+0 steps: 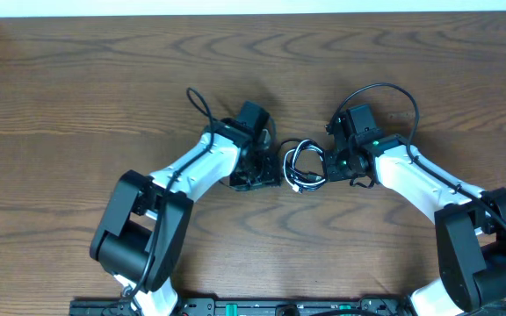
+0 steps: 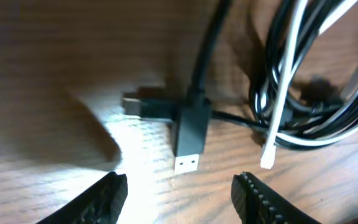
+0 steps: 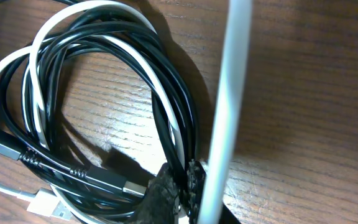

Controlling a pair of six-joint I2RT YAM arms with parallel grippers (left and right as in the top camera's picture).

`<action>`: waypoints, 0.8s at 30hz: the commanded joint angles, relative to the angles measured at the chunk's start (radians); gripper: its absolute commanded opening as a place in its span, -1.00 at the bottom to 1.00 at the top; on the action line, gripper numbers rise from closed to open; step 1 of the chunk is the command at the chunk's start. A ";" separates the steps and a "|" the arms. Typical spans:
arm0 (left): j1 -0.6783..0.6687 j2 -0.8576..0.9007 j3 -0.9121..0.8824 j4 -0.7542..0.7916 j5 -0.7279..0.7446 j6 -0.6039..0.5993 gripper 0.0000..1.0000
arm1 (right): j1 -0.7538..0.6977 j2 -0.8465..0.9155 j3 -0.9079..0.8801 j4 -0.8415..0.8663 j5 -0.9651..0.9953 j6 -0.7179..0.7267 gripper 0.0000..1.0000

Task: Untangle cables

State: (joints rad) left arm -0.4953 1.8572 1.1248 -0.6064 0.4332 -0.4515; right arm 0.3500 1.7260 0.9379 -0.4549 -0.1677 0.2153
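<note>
The left gripper [image 2: 179, 190] stands partly open and empty above the wooden table [image 2: 42, 62]. Just beyond its tips lies the plug of the black cable [image 2: 190, 127]. The right gripper [image 3: 182, 186] is pinched tight on looped black cable strands, with the white cable [image 3: 92, 9] wound among them. The coil lies between both grippers.

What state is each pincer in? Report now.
Left pincer: open, holding nothing.
Right pincer: closed on the cables at the bundle's edge.
</note>
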 commanded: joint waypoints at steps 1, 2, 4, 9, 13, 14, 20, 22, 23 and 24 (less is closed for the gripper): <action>-0.020 0.017 0.027 -0.005 -0.034 0.037 0.18 | -0.002 0.009 0.013 0.002 -0.006 -0.004 -0.95; -0.027 0.017 0.027 0.000 -0.034 0.037 0.19 | -0.002 0.009 0.013 0.002 -0.006 -0.004 -0.94; -0.044 0.017 0.026 0.014 -0.034 0.036 0.18 | -0.002 0.009 0.013 0.002 -0.006 -0.004 -0.95; -0.082 0.017 0.025 0.069 -0.113 -0.002 0.24 | -0.002 0.009 0.013 0.002 -0.006 -0.004 -0.95; -0.101 0.017 0.025 0.073 -0.292 -0.048 0.23 | -0.002 0.009 0.013 0.002 -0.006 -0.004 -0.94; -0.102 0.017 0.025 0.073 -0.312 -0.047 0.23 | -0.002 0.009 0.013 0.002 -0.006 -0.004 -0.94; -0.103 0.017 0.025 0.071 -0.362 -0.013 0.10 | -0.002 0.009 0.013 0.002 -0.006 -0.004 -0.93; -0.103 0.017 0.025 0.069 -0.407 -0.013 0.05 | -0.002 0.009 0.013 0.002 -0.006 -0.004 -0.94; -0.102 0.017 0.025 0.070 -0.425 -0.013 0.04 | -0.002 0.009 0.013 0.002 -0.006 -0.005 -0.93; -0.101 0.017 0.025 0.073 -0.439 -0.013 0.05 | -0.002 0.009 0.013 0.002 -0.006 -0.004 -0.93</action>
State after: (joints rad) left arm -0.5976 1.8572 1.1255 -0.5339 0.0879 -0.4725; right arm 0.3500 1.7260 0.9379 -0.4545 -0.1677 0.2150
